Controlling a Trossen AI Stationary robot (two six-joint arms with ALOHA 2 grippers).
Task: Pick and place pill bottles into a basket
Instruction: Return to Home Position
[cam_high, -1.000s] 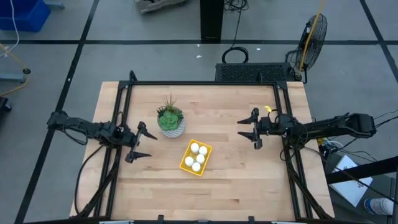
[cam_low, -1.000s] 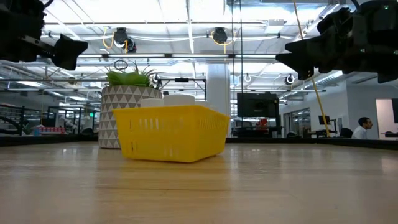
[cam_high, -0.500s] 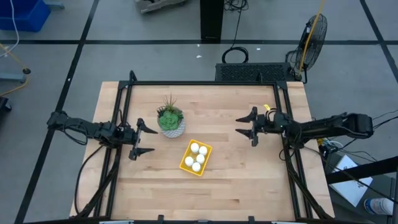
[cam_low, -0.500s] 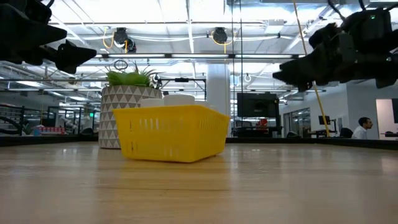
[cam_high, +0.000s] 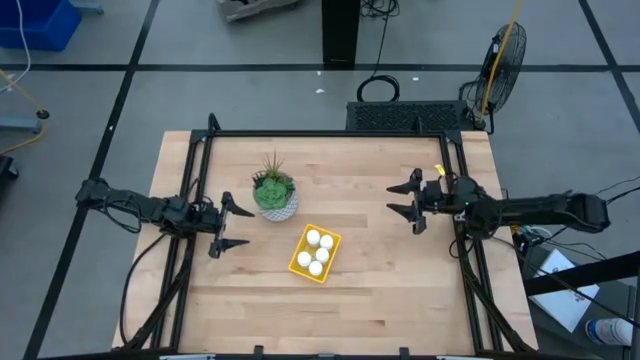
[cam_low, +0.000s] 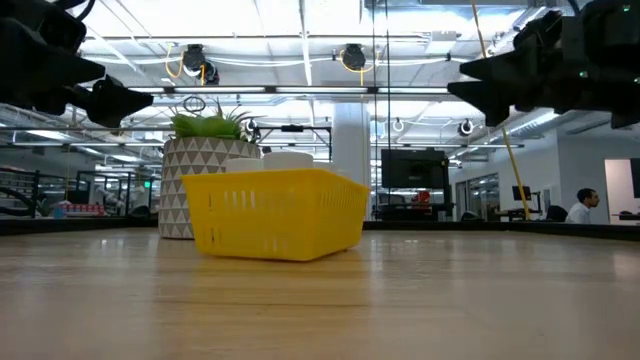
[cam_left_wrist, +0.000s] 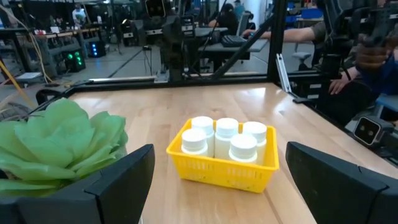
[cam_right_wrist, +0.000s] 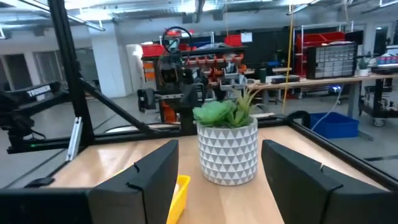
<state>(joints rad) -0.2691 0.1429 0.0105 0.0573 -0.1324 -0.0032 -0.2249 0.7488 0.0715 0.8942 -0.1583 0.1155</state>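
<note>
The yellow basket (cam_high: 315, 253) rests flat on the wooden table near its middle, and several white pill bottles (cam_left_wrist: 224, 138) stand upright inside it. My left gripper (cam_high: 243, 227) hovers open to the basket's left, above the table, pointing level toward the basket. My right gripper (cam_high: 392, 199) hovers open at the table's right side, pointing toward the plant pot (cam_right_wrist: 227, 152). There is nothing between the fingers of either gripper. In the low view both grippers hang high above the table, the left gripper (cam_low: 110, 100) and the right gripper (cam_low: 480, 85).
A white patterned pot with a green plant (cam_high: 274, 195) stands just beyond the basket's far left corner. A black frame (cam_high: 330, 134) runs along the table's far, left and right sides. Bare wood (cam_high: 330, 310) lies in front of the basket.
My left gripper has turned a little at the wrist toward the basket without leaving its place. My right gripper has dipped, then risen again and drawn slightly back toward the table's right edge. Both stay open. The basket and bottles have not moved.
</note>
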